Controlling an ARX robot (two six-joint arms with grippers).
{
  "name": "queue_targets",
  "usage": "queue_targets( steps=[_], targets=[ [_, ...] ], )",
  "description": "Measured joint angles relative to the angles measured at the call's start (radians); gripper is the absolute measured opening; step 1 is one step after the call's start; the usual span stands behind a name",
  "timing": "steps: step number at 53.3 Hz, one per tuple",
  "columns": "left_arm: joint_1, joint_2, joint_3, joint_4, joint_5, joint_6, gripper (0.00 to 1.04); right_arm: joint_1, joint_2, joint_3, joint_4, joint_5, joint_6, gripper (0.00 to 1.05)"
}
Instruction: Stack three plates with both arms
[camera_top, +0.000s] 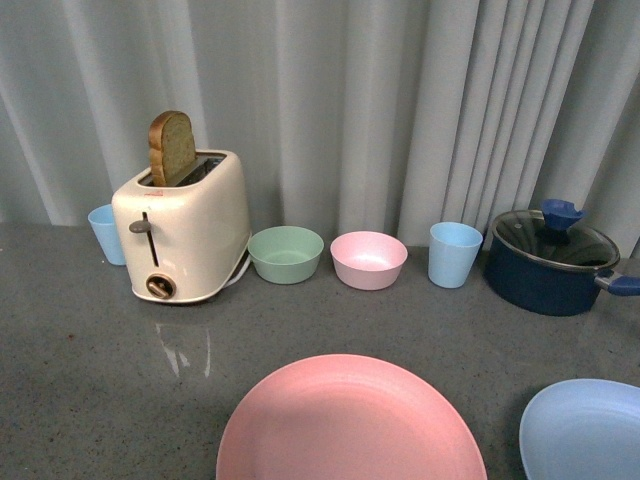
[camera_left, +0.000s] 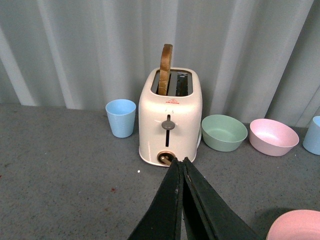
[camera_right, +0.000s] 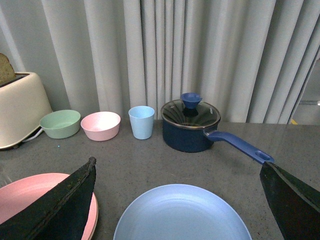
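Left tool (camera_left: 181, 167) together; right tool (camera_right: 177, 165) apart, facing blue plate (camera_right: 182, 215). Approach step, apparently. Next: pinch rim, lift onto pink plate (camera_top: 350, 420).

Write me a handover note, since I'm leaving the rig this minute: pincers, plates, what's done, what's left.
Left pincer: shut, empty, pointing at the toaster.
Right pincer: open, empty, facing the light blue plate.
Pink plate lies front centre, the light blue one to its right, apart.
Beige plate: not plainly visible; a second rim may show under the pink.
Done: unclear. Left: stack the light blue plate.
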Motion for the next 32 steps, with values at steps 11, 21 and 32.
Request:
queue_targets(
  steps=[11, 21, 32],
  targets=[
    [0.042, -0.107, -0.088, -0.011, 0.031, 0.002, 0.04, 0.000, 0.000, 0.000, 0.000, 0.000, 0.000, 0.97],
    [0.042, -0.210, -0.151, -0.073, 0.032, 0.002, 0.04, 0.000, 0.000, 0.000, 0.000, 0.000, 0.000, 0.97],
    [0.042, -0.428, -0.171, -0.251, 0.032, 0.002, 0.04, 0.000, 0.000, 0.000, 0.000, 0.000, 0.000, 0.97]
  ],
)
